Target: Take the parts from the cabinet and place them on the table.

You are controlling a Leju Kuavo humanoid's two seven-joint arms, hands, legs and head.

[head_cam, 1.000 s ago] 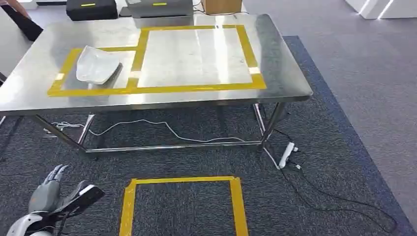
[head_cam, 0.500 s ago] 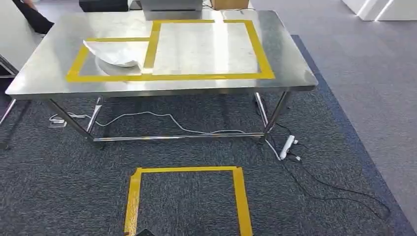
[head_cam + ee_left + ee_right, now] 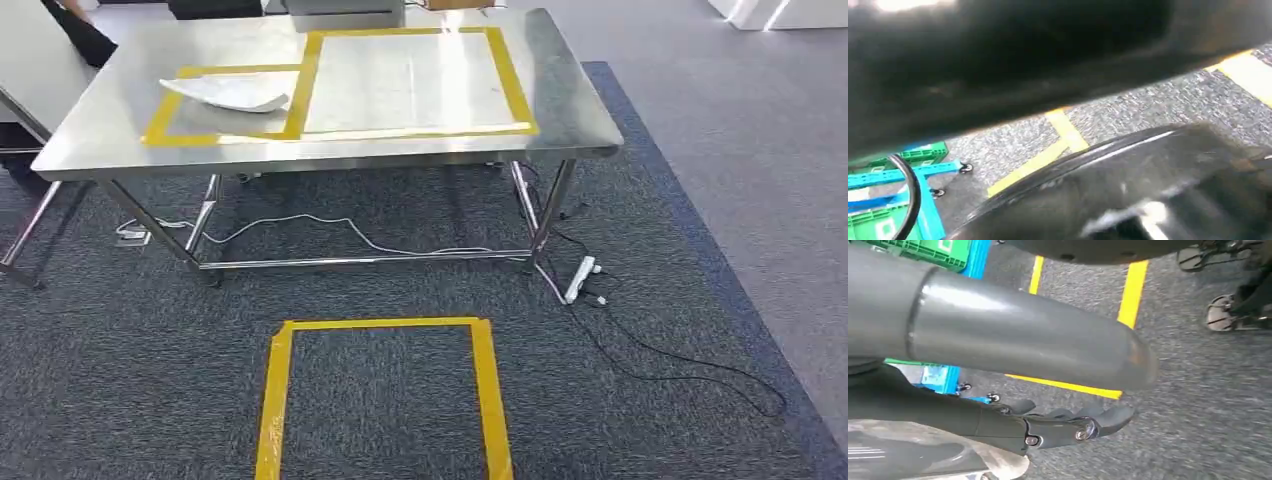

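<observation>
Well, the whole head picture has shifted over the last second, so I read that as my camera moving and not the things: the table [image 3: 585, 125] sits higher and a little further off in the frame, and the left arm that showed low in that view a second ago has dropped out of it. The one white part [image 3: 232, 92] lies as before inside the small taped box [image 3: 160, 122] by the tabletop's left end, closer to the far edge than the near one; the large taped box [image 3: 515, 90] beside it, reaching toward the right end, holds nothing. The yellow floor square [image 3: 485, 385] is right ahead of me, well short of the table's near edge. In its wrist view my right hand [image 3: 1063, 427] hangs over the carpet with fingers stretched out, thumb apart, nothing in it; green crates [image 3: 923, 250] lie beyond. The left wrist view is dark blur, so I cannot tell how that hand lies. My judgement: one part delivered, and I'm between trips, heading for the cabinet.
</observation>
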